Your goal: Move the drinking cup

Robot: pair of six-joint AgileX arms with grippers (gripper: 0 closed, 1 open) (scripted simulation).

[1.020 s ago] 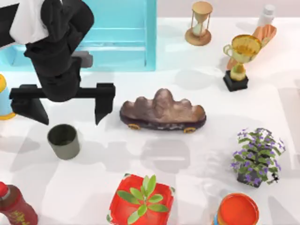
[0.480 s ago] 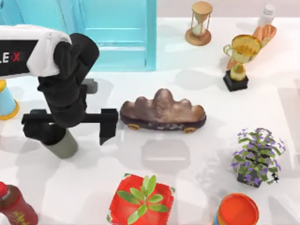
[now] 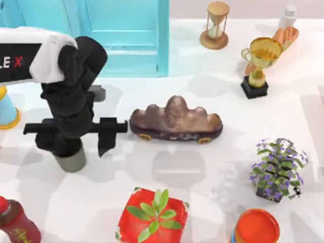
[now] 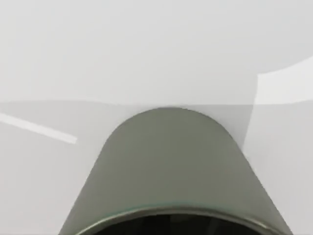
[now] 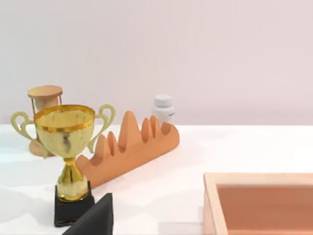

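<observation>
Hanging over the drinking cup [image 3: 72, 160], the left gripper [image 3: 76, 136] sits w/ its black crossbar level above the cup's top, one finger [image 3: 105, 137] dropping down on the side toward the brown rock-shaped ornament [image 3: 175, 121], the other showing below the crossbar at the cup's left side. Jaws look wide apart, cup between them; whether either finger touches the cup wall I cannot tell. Cup stands upright on the white table [image 3: 212, 172], left of the ornament and a bit nearer the front edge, only its lower olive-grey body poking out below the gripper in the top view. Left wrist view: cup's [image 4: 168, 171] grey side wall seen close up, its dark rim and opening at the picture's lower edge, white table around it.

Relative to the ornament: blue shelf unit [image 3: 126, 38] behind and left; hourglass [image 3: 216, 25] behind; gold trophy [image 3: 260, 63] on black base behind and right, w/ an orange ridged piece [image 3: 286, 38] and a white-capped bottle [image 3: 288, 15] just beyond it. Purple-flowered plant [image 3: 277, 169] front-right; red plant pot [image 3: 153, 217] directly in front; orange-lidded container [image 3: 256, 228] front-right at the edge; dark red bottle [image 3: 17, 223] at front-left corner. Blue-and-yellow item [image 3: 6, 109] far left, cut off by the edge.

Right wrist view: trophy [image 5: 66, 161], hourglass [image 5: 43, 117], ridged piece [image 5: 129, 147], bottle [image 5: 163, 108], an orange tray [image 5: 259, 203], plus a dark fingertip [image 5: 95, 218] of the right gripper; its jaw state can't be told.
</observation>
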